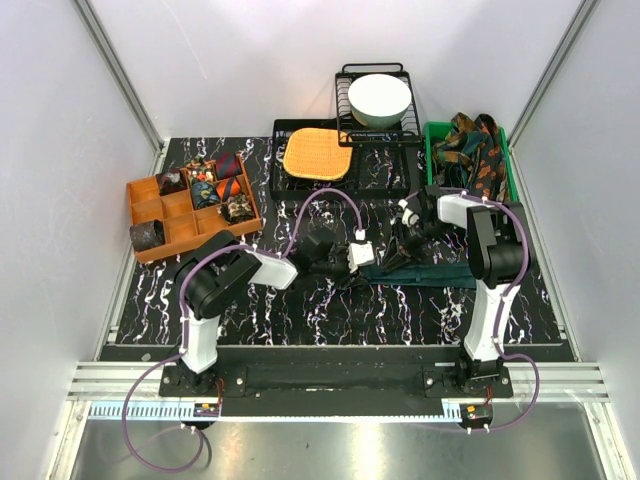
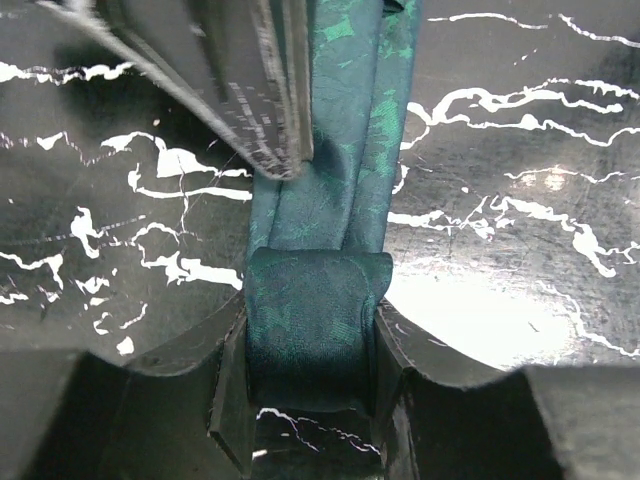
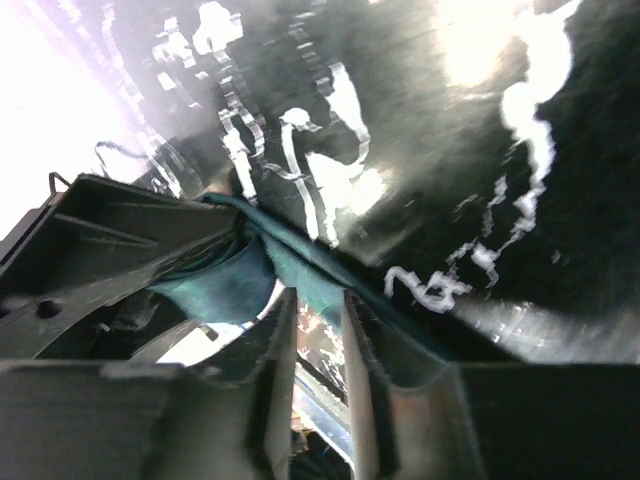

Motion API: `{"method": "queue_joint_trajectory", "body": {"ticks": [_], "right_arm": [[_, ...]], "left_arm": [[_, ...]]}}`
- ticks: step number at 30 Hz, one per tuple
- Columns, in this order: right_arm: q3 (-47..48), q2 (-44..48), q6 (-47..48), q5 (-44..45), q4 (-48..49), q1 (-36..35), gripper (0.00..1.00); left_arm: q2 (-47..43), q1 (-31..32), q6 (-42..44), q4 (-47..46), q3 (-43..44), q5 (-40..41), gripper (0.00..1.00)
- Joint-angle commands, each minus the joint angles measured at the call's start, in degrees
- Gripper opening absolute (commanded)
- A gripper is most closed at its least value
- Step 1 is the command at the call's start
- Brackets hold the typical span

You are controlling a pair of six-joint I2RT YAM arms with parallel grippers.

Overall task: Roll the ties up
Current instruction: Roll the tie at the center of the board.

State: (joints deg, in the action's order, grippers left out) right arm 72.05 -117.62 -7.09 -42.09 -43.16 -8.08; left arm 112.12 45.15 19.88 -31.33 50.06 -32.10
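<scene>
Subject: plain dark teal fabric necktie (image 2: 338,190), soft, light, slippery. Left gripper (image 2: 312,345) clamps its rolled coil (image 2: 315,300); best hold there. Right gripper (image 3: 318,325) beside coil: jaw state undeterminable.

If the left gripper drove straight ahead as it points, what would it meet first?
The plain dark teal fabric necktie, whose coil it already grips; beyond, probably the right gripper, depth unclear.

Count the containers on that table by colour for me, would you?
Orange tray: 1
Black wire baskets: 2
Green bin: 1
White bowl: 1
Total: 5
</scene>
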Motion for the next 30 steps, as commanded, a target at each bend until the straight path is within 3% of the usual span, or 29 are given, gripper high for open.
{"method": "queue_joint_trajectory", "body": {"ticks": [1,2,5,10,20,24,27,28,30], "right_arm": [[0.46,6.08,2.61,-4.29,-0.26,0.34,0.37],[0.37,6.52,2.52,-5.63,-0.35,0.34,0.47],[-0.94,7.67,1.21,-9.67,1.14,0.34,0.57],[-3.93,7.32,0.06,-13.72,4.57,-0.53,0.53],[-6.13,4.95,-1.17,-12.85,12.74,-3.7,0.49],[-6.31,4.25,-0.73,-12.41,13.19,-3.96,0.35],[-6.22,3.45,-0.47,-11.53,12.75,-4.05,0.14],[-6.13,3.37,-0.29,-10.92,12.14,-3.97,0.0],[-5.61,3.28,0.49,-8.38,10.99,-3.96,0.0]], "left_arm": [[1.7,1.08,6.75,16.11,0.29,6.78,0.33],[2.14,1.17,6.66,16.74,0.56,7.22,0.33],[2.67,1.35,6.84,17.71,1.35,8.1,0.33],[3.02,1.26,6.05,19.38,2.32,7.75,0.33],[3.37,1.26,5.17,20.52,2.85,6.61,0.36],[3.46,1.26,5.08,21.13,3.2,6.52,0.36],[3.29,1.09,4.82,21.13,3.37,6.08,0.38],[3.37,1.08,4.64,21.14,3.46,5.99,0.38],[3.55,0.65,3.51,20.61,3.29,5.12,0.42]]}}
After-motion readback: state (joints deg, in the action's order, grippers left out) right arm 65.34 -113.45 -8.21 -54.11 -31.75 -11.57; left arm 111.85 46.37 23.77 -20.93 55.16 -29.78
